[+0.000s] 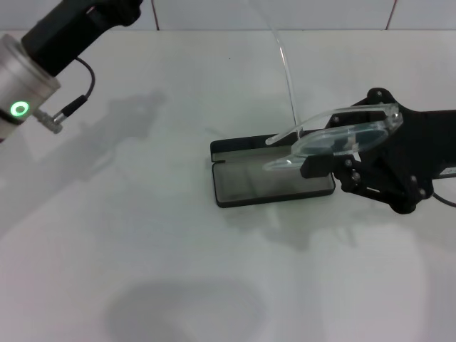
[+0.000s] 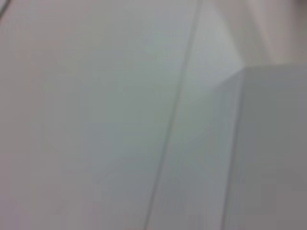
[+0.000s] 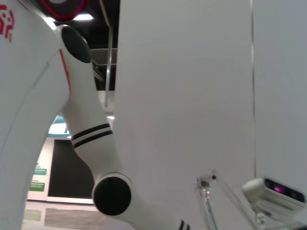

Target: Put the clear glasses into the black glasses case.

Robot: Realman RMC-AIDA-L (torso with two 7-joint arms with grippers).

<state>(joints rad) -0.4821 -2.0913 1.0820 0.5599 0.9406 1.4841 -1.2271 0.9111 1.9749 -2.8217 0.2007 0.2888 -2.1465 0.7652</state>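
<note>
The black glasses case [image 1: 246, 182] lies open in the middle of the white table, grey lining up, with its lid [image 1: 239, 147] flat behind it. My right gripper [image 1: 333, 155] comes in from the right and is shut on the clear glasses [image 1: 342, 135], holding them high above the case's right end. One clear arm of the glasses [image 1: 287, 71] sticks up and away toward the back wall; the other reaches down toward the case. A clear hinge part of the glasses [image 3: 205, 184] shows in the right wrist view. My left arm [image 1: 28, 78] hangs raised at the top left.
The white table [image 1: 142, 249] runs to a tiled wall [image 1: 285, 13] at the back. A cable [image 1: 80, 89] loops off the left wrist. The right wrist view looks at the robot's white body [image 3: 91, 139]; the left wrist view shows only white surfaces.
</note>
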